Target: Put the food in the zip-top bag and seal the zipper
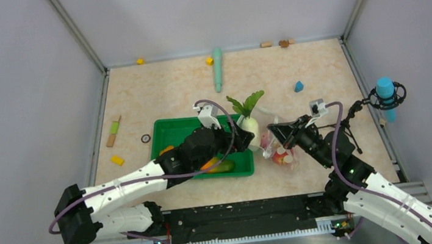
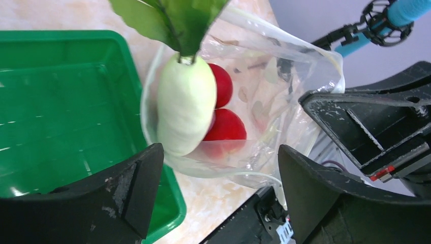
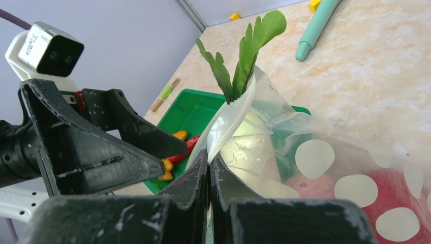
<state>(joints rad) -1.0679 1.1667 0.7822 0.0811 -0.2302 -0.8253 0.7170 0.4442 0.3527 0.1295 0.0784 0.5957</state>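
At the left of the bench (image 1: 155, 92), a small yellow block (image 1: 118, 160) lies near the green rectangular plastic tray (image 1: 169, 133), which holds the orange-green mango (image 1: 221, 165) and a red chili (image 3: 182, 152). Over the tray's right end the left pincer (image 2: 218, 162) gapes wide, holding nothing. Just past it the white radish (image 2: 185, 104) lies in the mouth of the clear white-dotted plastic bag (image 2: 284, 76), against two red tomatoes (image 2: 223, 127), its green leaves poking out across the opening. The right pincer (image 3: 209, 162) is clamped tight on the bag's mouth edge.
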